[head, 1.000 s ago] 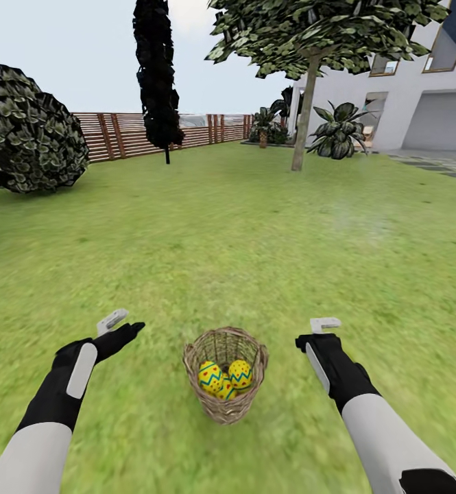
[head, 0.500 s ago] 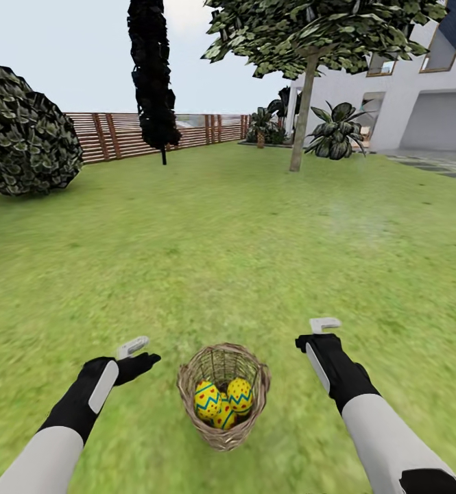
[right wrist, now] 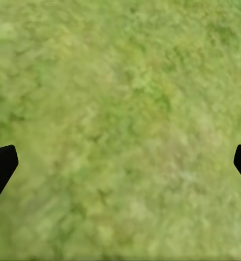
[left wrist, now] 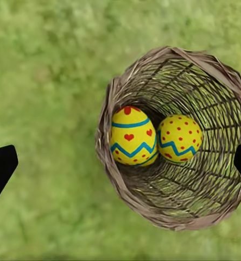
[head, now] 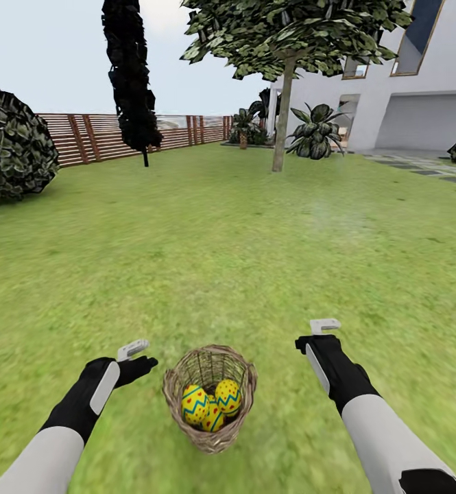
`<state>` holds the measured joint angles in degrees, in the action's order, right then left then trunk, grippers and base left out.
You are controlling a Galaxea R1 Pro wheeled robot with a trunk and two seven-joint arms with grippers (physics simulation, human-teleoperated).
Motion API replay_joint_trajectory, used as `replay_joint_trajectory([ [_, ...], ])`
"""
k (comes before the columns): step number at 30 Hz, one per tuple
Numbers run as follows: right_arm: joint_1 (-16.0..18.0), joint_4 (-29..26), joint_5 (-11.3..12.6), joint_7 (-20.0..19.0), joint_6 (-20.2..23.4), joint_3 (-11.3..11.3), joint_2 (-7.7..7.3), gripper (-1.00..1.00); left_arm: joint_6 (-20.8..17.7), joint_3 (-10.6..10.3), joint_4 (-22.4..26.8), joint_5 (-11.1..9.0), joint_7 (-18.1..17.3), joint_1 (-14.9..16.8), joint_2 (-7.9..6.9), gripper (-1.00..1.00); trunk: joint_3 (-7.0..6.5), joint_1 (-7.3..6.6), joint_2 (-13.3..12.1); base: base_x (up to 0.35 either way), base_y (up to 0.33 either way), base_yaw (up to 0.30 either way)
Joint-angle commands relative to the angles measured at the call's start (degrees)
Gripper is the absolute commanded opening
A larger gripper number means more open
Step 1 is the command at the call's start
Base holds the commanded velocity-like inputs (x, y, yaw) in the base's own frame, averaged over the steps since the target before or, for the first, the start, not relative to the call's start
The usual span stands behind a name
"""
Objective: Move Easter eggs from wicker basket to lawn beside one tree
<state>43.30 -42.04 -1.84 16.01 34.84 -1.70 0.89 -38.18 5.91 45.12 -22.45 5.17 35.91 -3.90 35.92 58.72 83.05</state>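
The yellow Easter eggs with blue zigzag bands and red marks (head: 210, 406) lie together inside the small round brown wicker basket (head: 176, 376), which stands on the green lawn (head: 228, 240) between the two arms. The left gripper (head: 140, 355) hovers just beside the basket, fingers spread wide and empty. The right gripper (head: 315, 333) hangs over bare grass, equally open, well apart from the distant grey-trunked leafy tree (head: 280, 123).

1. The head view has turned to the right: the fence (head: 118, 134), the tree (head: 280, 123) and the dark cypress (head: 129, 75) sit more to the left than before
2. The wicker basket (head: 209, 398) lies lower and more left in this view
3. The left gripper (head: 137, 356) has come closer to the basket, now just beside its rim
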Motion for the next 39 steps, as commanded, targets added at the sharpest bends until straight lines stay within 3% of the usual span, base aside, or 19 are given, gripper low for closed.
replay_joint_trajectory([
  [1,0.0,-0.1,-0.2,0.2,0.4,-0.1,-0.01,1.0,-0.3,0.0,0.1,-0.6,0.5,0.0,-0.08,1.0,0.05,0.0,0.0,0.148,0.0,-0.007],
  [9,0.0,-0.1,-0.2,0.1,0.4,-0.1,-0.01,1.0,-0.5,-0.1,0.0,-0.6,0.7,0.0,-0.42,1.0,0.05,0.0,0.0,0.218,0.0,-0.002],
  [22,0.0,0.0,-0.2,0.0,0.4,-0.1,-0.09,1.0,0.1,-0.2,-7.1,-0.1,0.7,0.0,-0.01,1.0,0.05,0.0,0.0,0.182,-0.121,0.0],
  [36,0.0,0.1,-0.2,-0.2,0.4,-0.1,-0.1,1.0,0.2,-0.2,-7.5,0.1,0.7,0.0,-0.57,1.0,0.05,0.0,0.0,0.099,-0.029,0.0],
  [39,0.0,0.1,-0.2,-0.3,0.4,-0.1,-0.1,1.0,0.2,-0.9,-7.5,2.1,0.7,0.0,-0.64,1.0,0.05,0.0,0.0,0.0,0.0,-0.004],
])
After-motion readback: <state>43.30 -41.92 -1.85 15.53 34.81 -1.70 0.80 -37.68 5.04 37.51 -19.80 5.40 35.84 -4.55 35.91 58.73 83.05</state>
